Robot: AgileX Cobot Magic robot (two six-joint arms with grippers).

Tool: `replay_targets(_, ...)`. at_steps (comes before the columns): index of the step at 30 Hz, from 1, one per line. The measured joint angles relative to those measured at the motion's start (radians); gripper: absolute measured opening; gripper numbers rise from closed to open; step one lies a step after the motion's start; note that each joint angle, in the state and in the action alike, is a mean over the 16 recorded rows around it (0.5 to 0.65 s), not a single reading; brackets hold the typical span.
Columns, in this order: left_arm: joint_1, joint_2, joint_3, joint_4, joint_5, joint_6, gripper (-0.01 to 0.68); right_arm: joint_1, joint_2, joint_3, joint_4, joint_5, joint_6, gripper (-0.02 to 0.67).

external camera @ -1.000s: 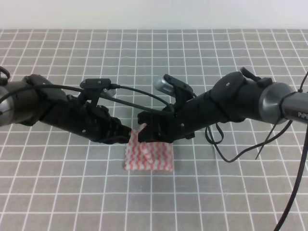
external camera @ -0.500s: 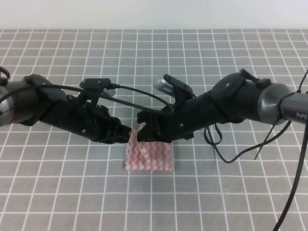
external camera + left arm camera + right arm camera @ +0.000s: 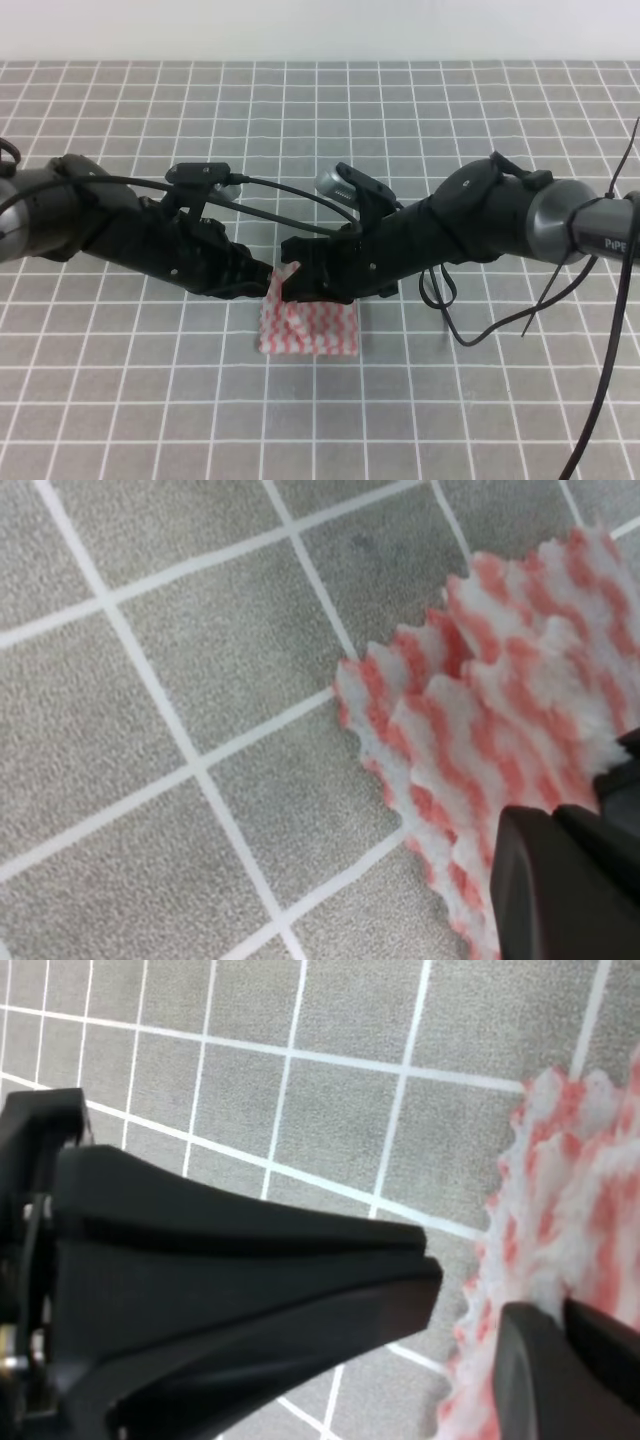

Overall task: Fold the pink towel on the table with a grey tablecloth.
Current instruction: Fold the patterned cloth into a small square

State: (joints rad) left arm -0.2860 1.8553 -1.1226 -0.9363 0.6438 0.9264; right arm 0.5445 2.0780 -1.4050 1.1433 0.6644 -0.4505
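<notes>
The pink towel (image 3: 310,330) lies partly folded on the table with a grey tablecloth (image 3: 450,400), near the middle. One striped corner (image 3: 291,269) stands up off the cloth between both grippers. My left gripper (image 3: 268,284) is shut just beside the towel's upper left edge. My right gripper (image 3: 294,277) reaches across from the right and is shut on the raised corner. The left wrist view shows the towel (image 3: 500,710) running under a black finger (image 3: 560,880). In the right wrist view the towel (image 3: 580,1220) sits above a black finger (image 3: 560,1370), with the left gripper's body (image 3: 230,1260) close beside it.
Black cables (image 3: 470,320) hang from the right arm and brush the cloth to the right of the towel. The two arms meet just above the towel, almost touching. A white wall (image 3: 320,30) borders the far edge of the table.
The right arm has shifted slightly left and lower over the towel, covering more of its top edge. The left arm has held still.
</notes>
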Motion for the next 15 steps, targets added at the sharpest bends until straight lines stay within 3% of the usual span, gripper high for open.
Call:
replay_targets(11,0.000,0.000,0.000,0.000,0.001,0.000,-0.002,-0.001,-0.001,-0.001,0.015,0.003,0.000,0.213)
replay_targets(15,0.000,-0.001,0.000,-0.002,0.002,0.000,-0.002,-0.008,-0.003,-0.008,0.008,0.025,0.000,0.252)
